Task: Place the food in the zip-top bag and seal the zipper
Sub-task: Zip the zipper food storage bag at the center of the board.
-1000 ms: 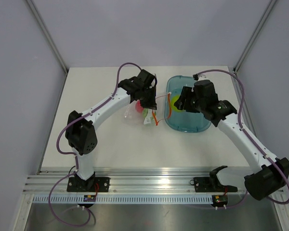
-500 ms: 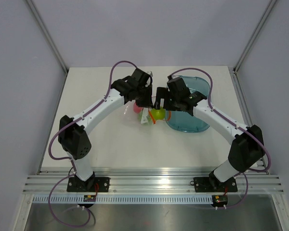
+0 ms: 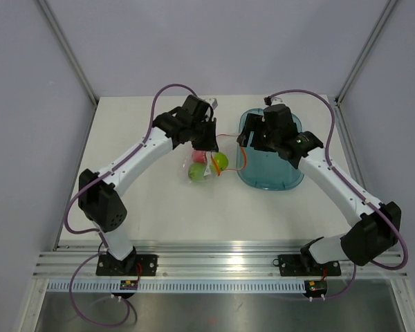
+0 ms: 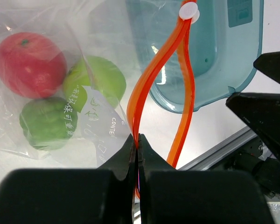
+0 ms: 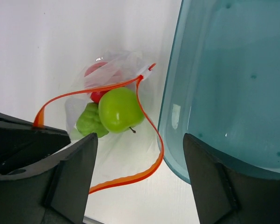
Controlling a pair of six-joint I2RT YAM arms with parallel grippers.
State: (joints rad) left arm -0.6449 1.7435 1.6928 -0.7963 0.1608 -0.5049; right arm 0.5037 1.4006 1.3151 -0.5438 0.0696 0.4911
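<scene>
The clear zip-top bag [image 3: 187,163] lies on the table left of the tray, its mouth open. Inside it are the red fruit [image 4: 30,58], a lumpy green pepper and a green apple [image 4: 102,79] [image 4: 46,122]; the apple [image 5: 120,108] lies just inside the mouth. My left gripper [image 3: 211,144] is shut on one side of the orange zipper strip [image 4: 138,140] and holds it up. The other side of the strip [image 5: 149,130] sags in a loop. My right gripper [image 3: 249,140] is open and empty at the tray's left edge, beside the mouth [image 5: 140,186].
The translucent teal oval tray [image 3: 270,176] stands right of the bag and holds nothing. A white slider tab [image 4: 189,10] sits at the far end of the zipper. Grey walls close the table at the back and sides.
My right gripper carried a green apple from the tray to the bag mouth, let it go inside, and drew back right, open. The left gripper kept its hold on the strip.
</scene>
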